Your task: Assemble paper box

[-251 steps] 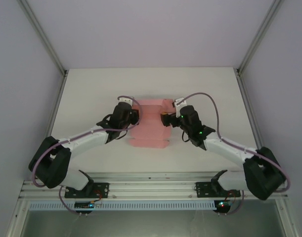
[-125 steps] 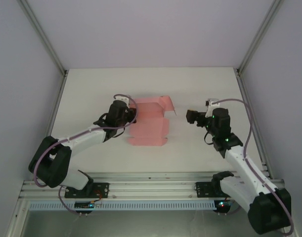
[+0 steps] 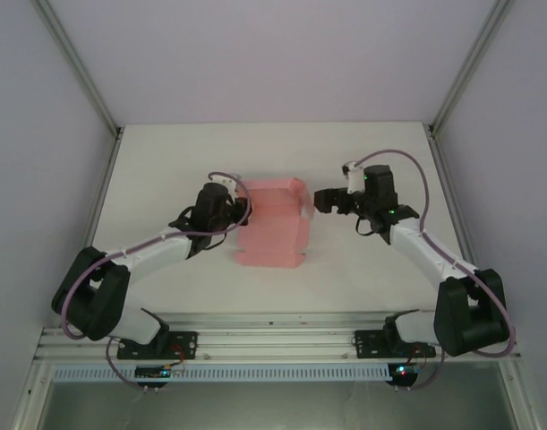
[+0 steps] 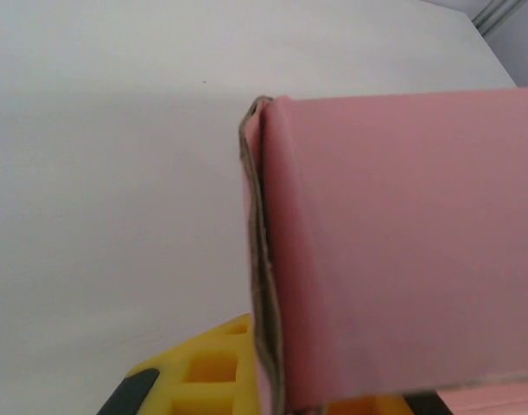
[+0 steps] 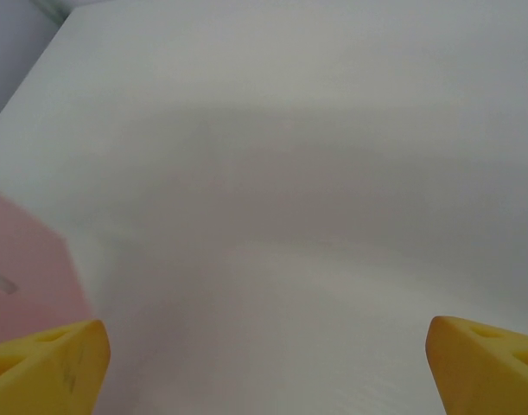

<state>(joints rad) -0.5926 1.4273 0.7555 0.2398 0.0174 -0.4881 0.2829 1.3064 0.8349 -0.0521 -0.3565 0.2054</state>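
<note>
The pink paper box (image 3: 273, 226) lies partly folded at the table's middle, its far and side walls raised. My left gripper (image 3: 243, 211) is shut on the box's left wall. In the left wrist view that doubled wall edge (image 4: 262, 259) runs down between my yellow fingers (image 4: 199, 373), and the pink panel (image 4: 402, 242) covers the right side. My right gripper (image 3: 326, 202) hangs open just right of the box, not touching it. In the right wrist view its yellow fingertips (image 5: 47, 359) stand wide apart with bare table between them, and a pink corner (image 5: 26, 264) of the box sits at the left.
The white table (image 3: 166, 161) is walled by white panels and metal posts (image 3: 76, 63). A metal rail (image 3: 273, 340) with both arm bases runs along the near edge. Open table lies behind and to both sides of the box.
My right gripper let go of the box's right side, pulled away to the right, then came back close to the box's far right corner. The box's right wall now stands more upright.
</note>
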